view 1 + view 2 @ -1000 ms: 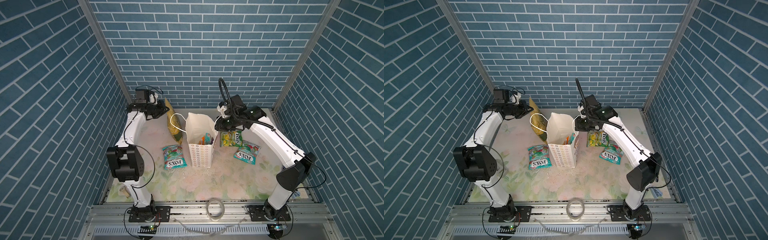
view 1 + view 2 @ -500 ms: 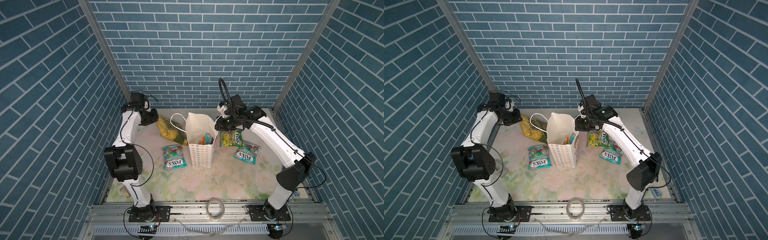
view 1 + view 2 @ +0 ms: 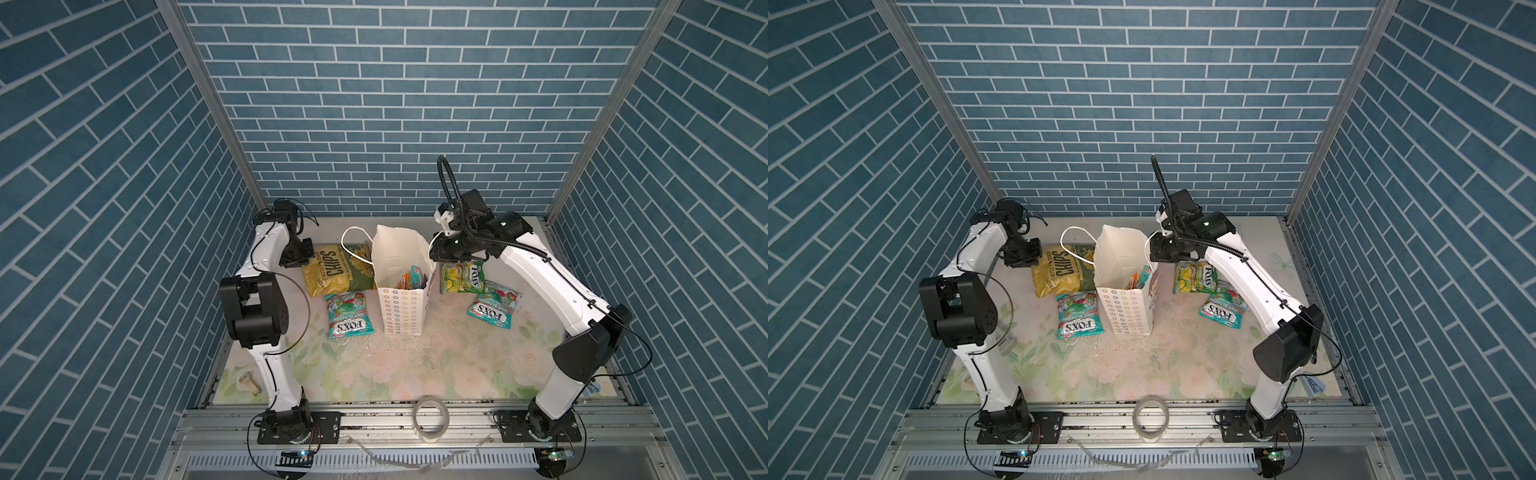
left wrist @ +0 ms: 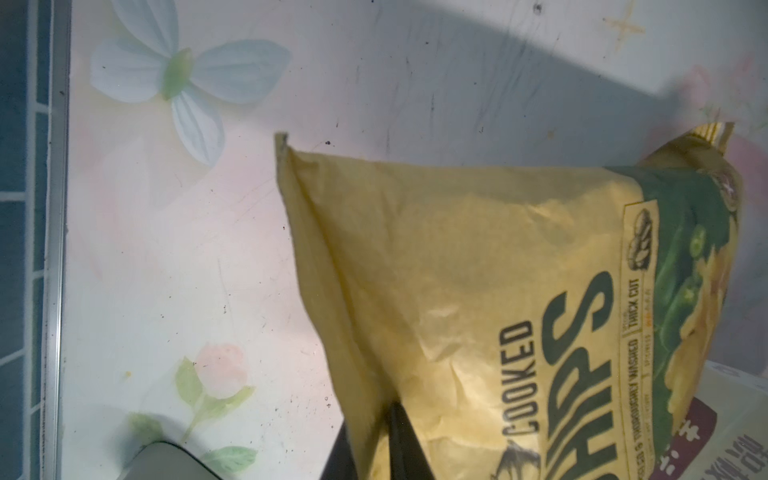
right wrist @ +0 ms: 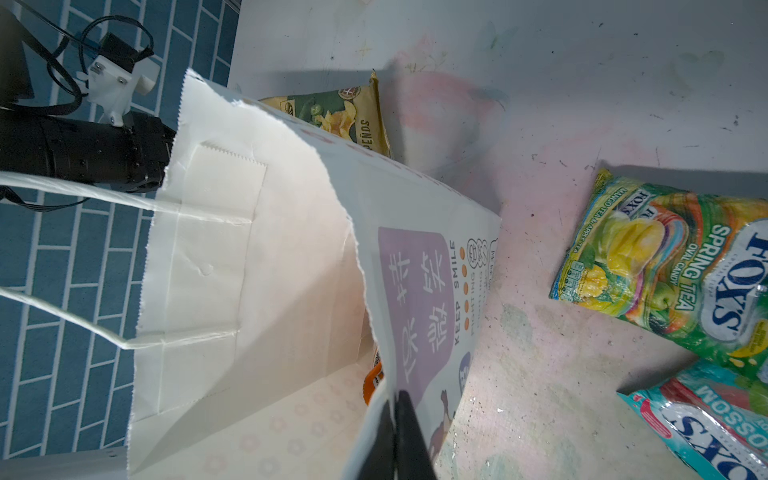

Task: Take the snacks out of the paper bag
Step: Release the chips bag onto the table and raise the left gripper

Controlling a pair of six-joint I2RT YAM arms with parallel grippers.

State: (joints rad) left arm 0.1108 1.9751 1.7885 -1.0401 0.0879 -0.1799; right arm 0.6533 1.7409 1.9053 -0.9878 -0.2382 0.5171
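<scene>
**Emptying the paper bag [image 3: 401, 309]: material behaviour and grip points**

*Top views.* In both top views the paper bag stood upright near the middle of the table [image 3: 415, 365], mouth open, with packets [image 3: 411, 277] showing inside. Around it lay the chips bag [image 3: 328, 272] at ten o'clock, a teal packet [image 3: 348, 320] at eight, a yellow-green packet [image 3: 461, 277] at two and a second teal packet [image 3: 492, 309] at four. The left gripper [image 3: 297, 255] sat at the chips bag's nine-o'clock end. The right gripper [image 3: 436, 251] met the paper bag's rim at one o'clock.

*Left wrist view.* Dark fingers [image 4: 405, 440] straddled the chips bag's folded edge with a narrow gap. Whether they pressed it could not be told.

*Right wrist view.* The fingers [image 5: 409, 436] were closed on the paper bag's thin side wall, just outside an orange packet [image 5: 371, 380] within.

*Handling.* The paper wall appeared light, easily creased and liable to tear, so it was probably best steadied at the rim. The packets looked light, glossy and slippery, and were probably best pinched by their flat end seams.
</scene>
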